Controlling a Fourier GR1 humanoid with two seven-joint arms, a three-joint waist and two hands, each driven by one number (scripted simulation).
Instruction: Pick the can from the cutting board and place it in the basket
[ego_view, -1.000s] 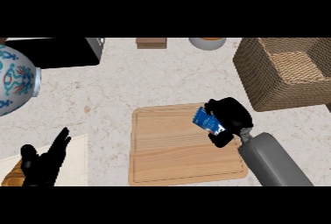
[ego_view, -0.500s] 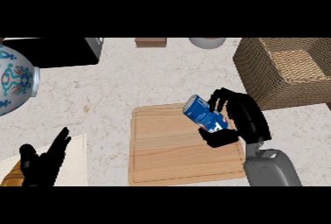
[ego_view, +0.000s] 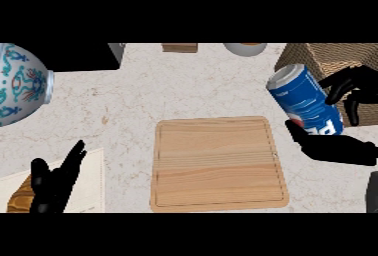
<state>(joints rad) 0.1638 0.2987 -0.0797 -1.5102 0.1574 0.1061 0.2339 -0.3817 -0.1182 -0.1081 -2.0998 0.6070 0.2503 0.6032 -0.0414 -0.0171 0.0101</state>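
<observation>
1. The right hand (ego_view: 341, 145), at the frame's right edge, is curled round the blue can (ego_view: 306, 100).
2. The can is tilted, its long axis running from upper left to lower right, top end toward the upper left, beside the basket (ego_view: 325, 57).
3. The cutting board (ego_view: 218, 165) lies bare on the marbled bench (ego_view: 170, 85).
4. The left hand (ego_view: 55, 185) rests at the lower left with its fingers straight.
5. A patterned vase (ego_view: 18, 82) shows at the left edge.

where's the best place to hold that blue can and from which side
Around the middle of its round side wall, coming from its right, as the right hand does now: thumb below, fingers curled over the far side. The blue can is tilted, its top toward the counter's back, so the long wall gives the widest hold.
</observation>
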